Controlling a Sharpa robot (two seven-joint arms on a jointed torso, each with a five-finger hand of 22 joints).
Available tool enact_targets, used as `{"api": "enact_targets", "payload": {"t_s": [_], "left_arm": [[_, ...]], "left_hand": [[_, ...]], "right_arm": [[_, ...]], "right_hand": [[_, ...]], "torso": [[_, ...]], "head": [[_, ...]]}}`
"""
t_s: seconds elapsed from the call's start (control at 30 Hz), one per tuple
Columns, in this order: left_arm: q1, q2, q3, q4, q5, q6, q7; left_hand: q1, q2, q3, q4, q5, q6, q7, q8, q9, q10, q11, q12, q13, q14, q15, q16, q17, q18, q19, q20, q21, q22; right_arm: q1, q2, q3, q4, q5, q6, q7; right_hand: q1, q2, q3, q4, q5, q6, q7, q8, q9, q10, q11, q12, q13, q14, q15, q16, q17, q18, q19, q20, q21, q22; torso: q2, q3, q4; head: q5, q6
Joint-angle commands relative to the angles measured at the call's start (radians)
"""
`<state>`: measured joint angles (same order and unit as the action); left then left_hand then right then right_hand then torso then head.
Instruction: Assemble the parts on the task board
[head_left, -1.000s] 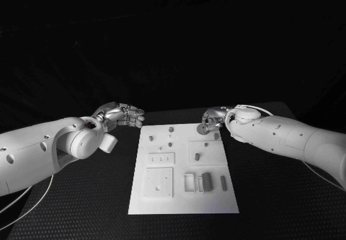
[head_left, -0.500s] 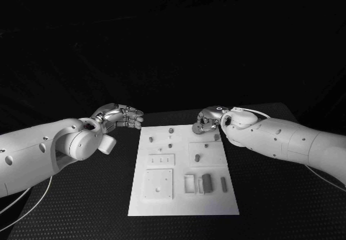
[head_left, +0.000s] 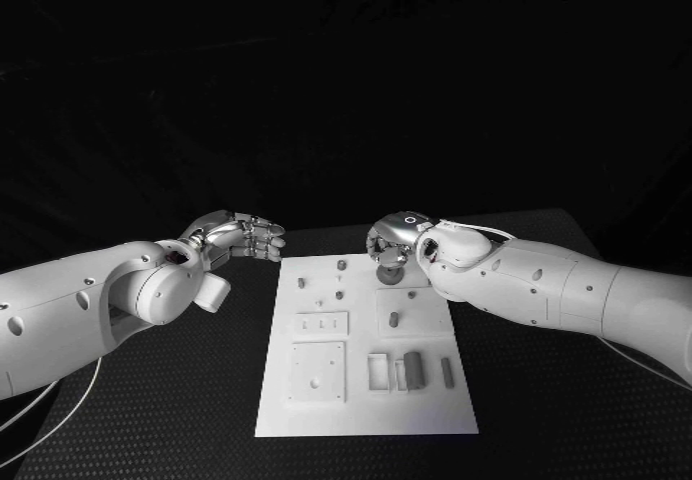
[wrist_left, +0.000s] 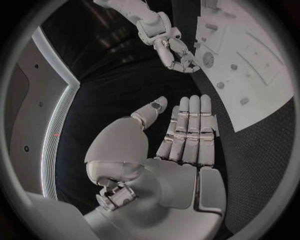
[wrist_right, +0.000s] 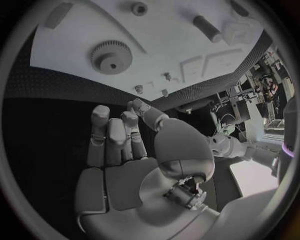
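Right wrist view: toothed grey gear (wrist_right: 111, 56) on task board (wrist_right: 169, 45).

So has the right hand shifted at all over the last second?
Yes. The right hand has moved toward the robot's left along the far edge of the task board, now over its far middle rather than the right corner.

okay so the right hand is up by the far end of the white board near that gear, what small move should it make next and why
Probably lower the right hand onto the gear and close its fingers around it. The right wrist view shows the hand holding nothing, fingers pointing toward the gear lying flat on the board. The left hand hovers off the board's edge.
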<state>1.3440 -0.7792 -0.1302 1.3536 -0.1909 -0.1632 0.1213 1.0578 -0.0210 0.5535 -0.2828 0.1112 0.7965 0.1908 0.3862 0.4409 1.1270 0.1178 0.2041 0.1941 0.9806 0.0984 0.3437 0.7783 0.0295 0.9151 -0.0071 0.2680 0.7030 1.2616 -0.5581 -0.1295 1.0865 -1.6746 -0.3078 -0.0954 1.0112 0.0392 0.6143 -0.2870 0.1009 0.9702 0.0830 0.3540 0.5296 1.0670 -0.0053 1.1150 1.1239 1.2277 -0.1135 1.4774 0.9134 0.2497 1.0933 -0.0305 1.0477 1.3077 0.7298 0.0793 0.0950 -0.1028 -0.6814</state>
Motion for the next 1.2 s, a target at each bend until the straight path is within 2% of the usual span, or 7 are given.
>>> {"api": "enact_targets", "payload": {"t_s": [0.03,0.2,0.27,0.5,0.67,0.83,1.2], "left_arm": [[0.001,0.0,0.001,0.0,-0.003,0.009,0.013],[0.001,-0.001,0.001,0.0,-0.003,0.009,0.013],[0.001,-0.001,0.001,0.0,-0.003,0.01,0.013],[0.001,0.003,0.001,-0.003,-0.003,0.012,0.012],[0.001,0.003,0.001,-0.006,-0.003,0.013,0.012],[0.001,0.004,0.001,-0.01,-0.003,0.013,0.011],[-0.001,0.01,0.001,-0.017,-0.003,0.017,0.012]], "left_hand": [[-0.007,-0.005,-0.001,0.0,-0.004,0.004,-0.001,-0.004,-0.002,0.01,-0.001,-0.004,0.001,0.009,-0.001,-0.004,0.001,0.01,0.004,0.005,-0.003,0.001],[-0.007,-0.005,-0.001,0.0,-0.004,0.004,-0.001,-0.004,-0.002,0.01,-0.001,-0.005,0.002,0.01,-0.001,-0.004,0.002,0.009,0.004,0.005,-0.004,0.001],[-0.007,-0.005,-0.001,0.0,-0.004,0.004,0.0,-0.004,-0.002,0.01,-0.001,-0.005,0.002,0.01,-0.001,-0.005,0.002,0.009,0.004,0.005,-0.004,0.001],[-0.007,-0.005,-0.001,0.0,-0.004,0.004,0.0,-0.004,-0.002,0.01,-0.001,-0.005,0.002,0.01,-0.001,-0.005,0.003,0.009,0.004,0.005,-0.004,0.001],[-0.007,-0.005,-0.001,0.0,-0.005,0.004,0.0,-0.004,-0.002,0.01,0.0,-0.006,0.002,0.01,-0.001,-0.006,0.003,0.009,0.005,0.005,-0.004,0.001],[-0.008,-0.005,-0.001,0.001,-0.005,0.003,0.0,-0.004,-0.003,0.01,0.0,-0.006,0.002,0.01,-0.001,-0.006,0.003,0.009,0.005,0.005,-0.004,0.002],[-0.008,-0.005,-0.001,0.001,-0.005,0.003,0.0,-0.005,-0.003,0.01,0.0,-0.007,0.002,0.01,-0.001,-0.007,0.004,0.009,0.005,0.005,-0.005,0.002]], "right_arm": [[0.0,-0.002,0.0,-0.004,-0.039,0.004,-0.018],[0.0,-0.003,0.0,-0.012,-0.026,0.042,-0.018],[0.0,-0.001,0.0,-0.018,-0.021,0.059,-0.024],[0.0,0.01,-0.001,-0.069,0.002,0.091,-0.024],[0.0,0.0,-0.002,-0.073,0.029,0.114,-0.013],[-0.002,-0.004,-0.003,-0.077,0.04,0.133,-0.005],[-0.021,0.009,-0.008,-0.105,0.06,0.144,0.009]], "right_hand": [[0.002,-0.009,0.0,-0.001,-0.006,0.025,0.019,-0.005,0.0,0.007,-0.002,0.006,-0.001,0.006,0.003,0.006,-0.002,0.012,0.004,-0.005,0.004,0.018],[0.007,-0.028,0.0,-0.003,-0.005,0.017,0.021,-0.012,-0.001,0.006,-0.001,0.003,-0.006,0.001,0.004,0.002,-0.012,0.012,0.002,-0.006,0.002,0.017],[0.009,-0.054,-0.003,-0.002,-0.006,0.003,0.026,-0.023,-0.004,0.003,0.004,0.001,-0.008,-0.002,0.007,0.0,-0.016,0.012,0.001,-0.006,0.001,0.017],[-0.005,-0.183,-0.001,0.024,-0.005,-0.127,0.075,-0.108,-0.043,-0.036,0.05,-0.004,-0.01,-0.021,0.05,-0.007,-0.021,0.012,-0.003,0.001,-0.01,0.013],[-0.009,-0.233,0.01,0.058,-0.006,-0.175,0.091,-0.135,-0.059,-0.056,0.066,0.004,-0.008,-0.033,0.066,-0.005,-0.018,0.012,-0.007,0.006,-0.015,0.014],[-0.008,-0.256,0.017,0.083,-0.007,-0.201,0.096,-0.146,-0.066,-0.073,0.071,0.01,-0.008,-0.044,0.071,-0.004,-0.015,0.012,-0.014,0.01,-0.018,0.016],[-0.004,-0.241,0.015,0.097,-0.008,-0.179,0.095,-0.129,-0.06,-0.079,0.071,0.02,-0.009,-0.048,0.071,0.001,-0.013,0.012,-0.018,0.012,-0.016,0.019]], "torso": [[0.0,0.0002,0.0006],[0.001,0.0006,0.0002],[0.001,0.0009,0.0002],[0.0,0.0015,0.0011],[0.0,0.0017,0.0007],[0.001,0.0021,-0.0001],[0.001,0.0018,0.0004]], "head": [[0.001,0.0],[0.001,0.0],[0.001,-0.001],[0.0,0.001],[0.001,-0.001],[0.002,-0.004],[0.004,-0.009]]}}
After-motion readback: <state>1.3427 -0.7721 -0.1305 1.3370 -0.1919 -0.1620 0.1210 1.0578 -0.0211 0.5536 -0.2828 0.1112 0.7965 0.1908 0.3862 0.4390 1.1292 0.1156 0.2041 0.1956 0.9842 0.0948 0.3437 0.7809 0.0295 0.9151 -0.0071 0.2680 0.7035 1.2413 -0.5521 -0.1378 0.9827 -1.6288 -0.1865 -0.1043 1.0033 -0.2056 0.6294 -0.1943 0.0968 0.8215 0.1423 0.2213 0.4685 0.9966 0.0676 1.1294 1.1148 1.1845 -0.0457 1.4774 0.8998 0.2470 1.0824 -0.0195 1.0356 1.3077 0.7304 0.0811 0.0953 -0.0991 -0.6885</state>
